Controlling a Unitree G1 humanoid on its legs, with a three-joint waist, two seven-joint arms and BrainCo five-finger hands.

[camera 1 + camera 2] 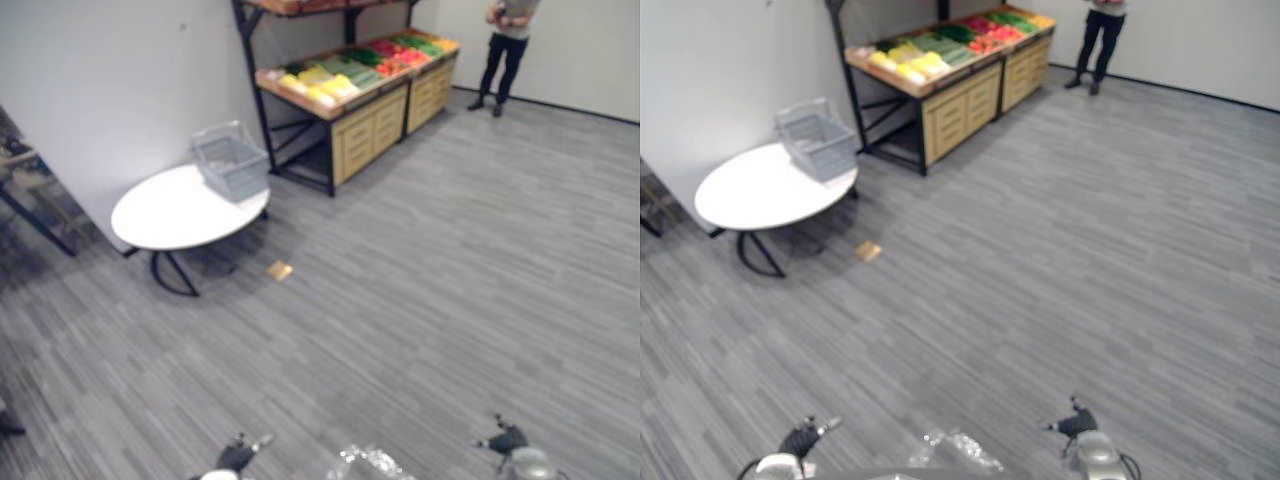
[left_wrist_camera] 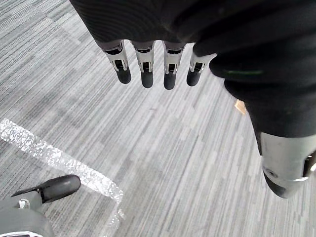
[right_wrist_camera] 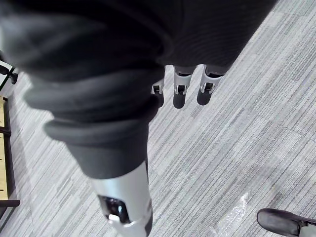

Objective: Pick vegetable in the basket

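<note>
A grey wire basket (image 1: pixel 232 160) stands on the far edge of a round white table (image 1: pixel 170 212) at the left, by the wall. Behind it a wooden produce stand (image 1: pixel 370 125) carries yellow, green and red vegetables (image 1: pixel 352 68) in rows. Both hands hang low at the near edge, far from table and stand. My left hand (image 1: pixel 238 456) is open, its fingers (image 2: pixel 143 74) straight over bare floor and the thumb (image 2: pixel 284 163) apart. My right hand (image 1: pixel 508 440) is open too, its fingers (image 3: pixel 180 94) straight and holding nothing.
Grey plank floor stretches between me and the table. A small brown scrap (image 1: pixel 279 270) lies on it near the table's black legs. A strip of silver tape (image 1: pixel 365 462) marks the floor between my hands. A person (image 1: pixel 508 45) stands at the far right by the stand.
</note>
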